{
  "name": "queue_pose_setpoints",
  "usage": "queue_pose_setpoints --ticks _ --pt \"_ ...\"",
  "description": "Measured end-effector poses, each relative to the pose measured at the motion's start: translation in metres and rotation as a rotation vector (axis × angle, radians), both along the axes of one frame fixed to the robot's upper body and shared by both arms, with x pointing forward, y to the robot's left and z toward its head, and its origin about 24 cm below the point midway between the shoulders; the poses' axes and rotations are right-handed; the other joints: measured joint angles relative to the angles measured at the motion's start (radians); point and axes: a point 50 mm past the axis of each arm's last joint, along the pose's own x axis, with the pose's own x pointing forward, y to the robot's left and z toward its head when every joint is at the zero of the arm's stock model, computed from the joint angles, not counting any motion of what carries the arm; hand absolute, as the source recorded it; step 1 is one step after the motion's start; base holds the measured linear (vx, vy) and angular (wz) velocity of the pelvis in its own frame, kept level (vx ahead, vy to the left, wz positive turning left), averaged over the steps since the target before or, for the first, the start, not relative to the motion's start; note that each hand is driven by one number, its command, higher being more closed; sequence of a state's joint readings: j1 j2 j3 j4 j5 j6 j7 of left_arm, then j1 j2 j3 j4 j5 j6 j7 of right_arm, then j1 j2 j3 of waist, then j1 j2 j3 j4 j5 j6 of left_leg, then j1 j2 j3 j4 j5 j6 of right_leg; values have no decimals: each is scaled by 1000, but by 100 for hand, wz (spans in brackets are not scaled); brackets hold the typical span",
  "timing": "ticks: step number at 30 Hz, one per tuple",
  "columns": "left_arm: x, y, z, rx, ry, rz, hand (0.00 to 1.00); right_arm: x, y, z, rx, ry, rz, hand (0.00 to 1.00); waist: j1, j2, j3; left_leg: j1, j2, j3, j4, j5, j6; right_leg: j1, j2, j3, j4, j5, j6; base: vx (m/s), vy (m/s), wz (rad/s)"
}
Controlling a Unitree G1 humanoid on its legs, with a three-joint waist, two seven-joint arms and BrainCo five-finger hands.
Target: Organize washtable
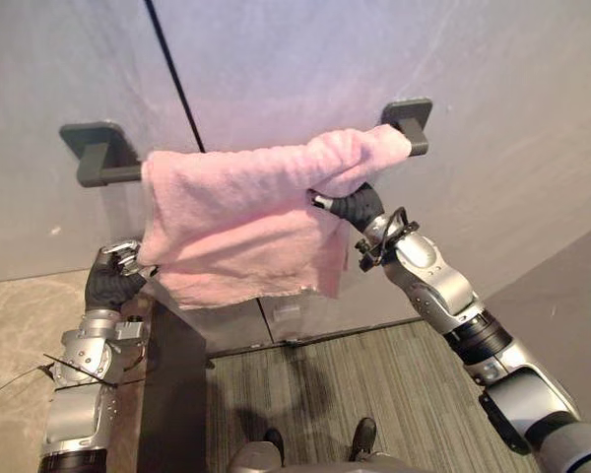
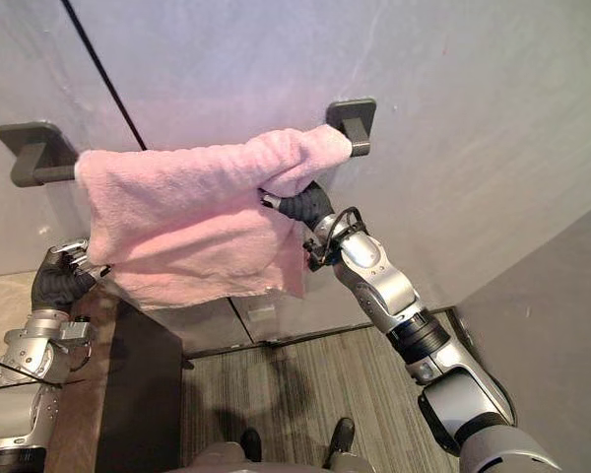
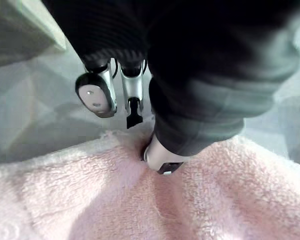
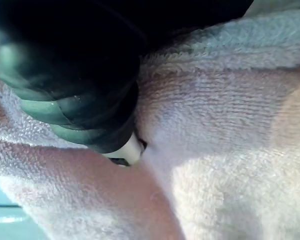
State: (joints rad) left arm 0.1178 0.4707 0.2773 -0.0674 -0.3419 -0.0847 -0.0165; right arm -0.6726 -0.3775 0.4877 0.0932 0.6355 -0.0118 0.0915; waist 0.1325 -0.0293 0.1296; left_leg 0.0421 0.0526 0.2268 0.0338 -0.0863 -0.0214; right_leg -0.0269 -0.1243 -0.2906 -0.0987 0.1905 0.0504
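A pink towel (image 1: 236, 217) hangs over a dark grey bar (image 1: 108, 175) fixed to the wall by two brackets. It is bunched thick at its right end, near the right bracket (image 1: 409, 113). My left hand (image 1: 110, 281) is at the towel's lower left corner. Its fingers (image 3: 96, 95) are curled and its thumb (image 3: 162, 162) presses into the cloth (image 3: 90, 200). Raised from the lower right, my right hand (image 1: 360, 207) goes into the towel's right part just under the bar. Its fingers are buried in the folds (image 4: 215, 125).
The bar is mounted on a grey wall with a black seam (image 1: 177, 79). A beige stone counter (image 1: 20, 325) with a dark side panel (image 1: 172, 384) lies at the lower left. Grey carpet (image 1: 355, 384) covers the floor below.
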Motion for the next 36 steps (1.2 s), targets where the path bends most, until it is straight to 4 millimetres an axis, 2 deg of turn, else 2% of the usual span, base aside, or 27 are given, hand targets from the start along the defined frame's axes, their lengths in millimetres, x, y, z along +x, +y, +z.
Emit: queue_pose_setpoints --ticks 5,13,28,31,36 --pt "-3 -3 -8 -39 8 17 100 0 9 -1 -5 5 21 100 22 -11 -8 -3 0 -9 0 3 1 3 -2 -10 0 0 0 -22 4 8" --pt "-8 -6 -17 -78 24 38 100 7 14 -17 -57 56 7 100 21 -11 -8 3 -2 -24 -31 27 -5 2 0 -14 0 0 0 -22 -4 5" --pt "-9 -10 -21 -100 26 21 100 14 -18 -40 49 164 -140 100 4 -8 -9 38 -23 -24 -104 73 -8 7 -16 -18 0 -15 3 -22 3 1" --pt "-9 -10 -21 -100 29 16 100 14 -20 -45 82 200 -141 100 -9 -9 -10 50 -28 -24 -128 81 -10 22 -19 -25 0 -25 16 -56 11 8" --pt "-9 -11 -22 -99 34 3 100 13 -21 -49 128 253 -131 100 -9 -14 -19 52 -28 -19 -127 82 -8 21 -19 -22 0 -25 16 -5 1 1"
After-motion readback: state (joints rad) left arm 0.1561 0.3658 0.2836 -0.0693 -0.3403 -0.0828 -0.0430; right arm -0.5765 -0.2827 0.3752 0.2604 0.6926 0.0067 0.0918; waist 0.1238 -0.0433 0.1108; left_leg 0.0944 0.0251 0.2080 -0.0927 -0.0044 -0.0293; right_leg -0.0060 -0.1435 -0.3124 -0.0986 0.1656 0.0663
